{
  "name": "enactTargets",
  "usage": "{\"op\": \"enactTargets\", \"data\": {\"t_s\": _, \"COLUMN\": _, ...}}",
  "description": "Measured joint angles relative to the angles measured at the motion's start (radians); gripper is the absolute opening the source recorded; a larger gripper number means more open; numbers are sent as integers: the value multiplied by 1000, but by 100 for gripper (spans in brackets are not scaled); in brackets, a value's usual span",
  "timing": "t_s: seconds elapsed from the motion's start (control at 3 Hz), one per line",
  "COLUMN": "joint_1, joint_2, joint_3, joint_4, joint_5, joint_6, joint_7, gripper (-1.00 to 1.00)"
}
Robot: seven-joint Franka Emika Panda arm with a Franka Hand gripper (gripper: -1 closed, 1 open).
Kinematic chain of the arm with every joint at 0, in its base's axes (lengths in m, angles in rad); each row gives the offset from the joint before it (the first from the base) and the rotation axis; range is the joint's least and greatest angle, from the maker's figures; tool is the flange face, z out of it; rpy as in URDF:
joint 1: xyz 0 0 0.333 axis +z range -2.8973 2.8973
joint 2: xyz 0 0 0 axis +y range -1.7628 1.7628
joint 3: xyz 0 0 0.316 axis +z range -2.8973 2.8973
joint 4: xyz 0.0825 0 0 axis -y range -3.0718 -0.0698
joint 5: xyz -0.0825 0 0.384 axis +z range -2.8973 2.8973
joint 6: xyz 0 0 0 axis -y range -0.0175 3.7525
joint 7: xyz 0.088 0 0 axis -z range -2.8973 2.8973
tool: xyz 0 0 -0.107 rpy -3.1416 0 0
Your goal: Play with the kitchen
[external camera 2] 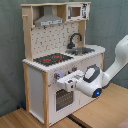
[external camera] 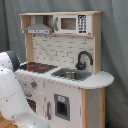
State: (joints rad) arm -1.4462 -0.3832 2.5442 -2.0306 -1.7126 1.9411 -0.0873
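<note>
first exterior view near the kitchen (external camera: 62,70), front-left, second exterior view front-right, both sharing its front

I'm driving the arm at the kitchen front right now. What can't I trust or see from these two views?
- Gripper: in the second exterior view its tip overlaps the kitchen front; contact with a knob cannot be told.
- Gripper in the first exterior view: hidden behind the arm.
- Oven door: upper part covered by the gripper in the second exterior view; arm blocks it in the first exterior view.
- Sink contents: too blurred.

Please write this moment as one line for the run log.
arm: reaching to front of toy kitchen | tool: at knob row above oven door | held: nothing seen | stovetop: bare | sink: untouched
</note>
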Motion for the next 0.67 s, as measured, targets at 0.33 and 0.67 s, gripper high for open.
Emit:
{"op": "enactTargets", "data": {"t_s": 0.33, "joint_1": -15, "joint_2": -35, "joint_3": -16, "joint_4": 27, "joint_5": -31, "joint_6": 65, "joint_7": 59, "gripper": 100}}
{"op": "enactTargets", "data": {"t_s": 0.67, "joint_1": -43, "joint_2": -65, "joint_3": -16, "joint_4": 86, "joint_5": -57, "joint_6": 141, "joint_7": 77, "gripper": 100}}
